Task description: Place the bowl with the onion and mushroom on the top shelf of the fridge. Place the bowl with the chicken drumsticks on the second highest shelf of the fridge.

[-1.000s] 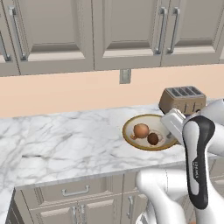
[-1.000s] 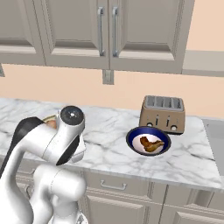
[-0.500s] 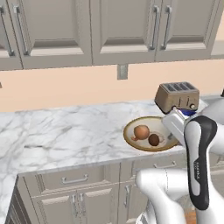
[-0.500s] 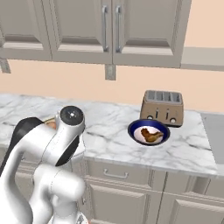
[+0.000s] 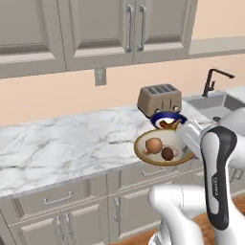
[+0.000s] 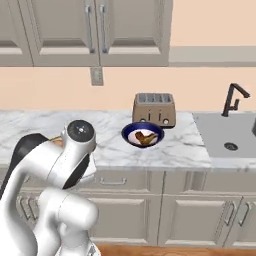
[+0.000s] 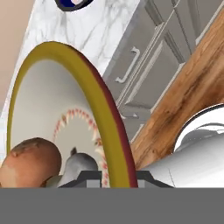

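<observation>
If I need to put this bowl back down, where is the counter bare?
Bare marble runs left of the yellow bowl toward the counter end, below the outlet. It is crowded around the toaster and blue bowl, next to the sink.

Glossy white arm (image 5: 191, 210) of rounded, bulbous segments. Dark grey-black joint band with faint pale lettering along the forearm. Round grey cap with a small centre mark on the joint (image 6: 81, 132).

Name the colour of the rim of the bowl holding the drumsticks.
Dark blue rim, white inside, on the bowl; clearest in the right base view.
</observation>
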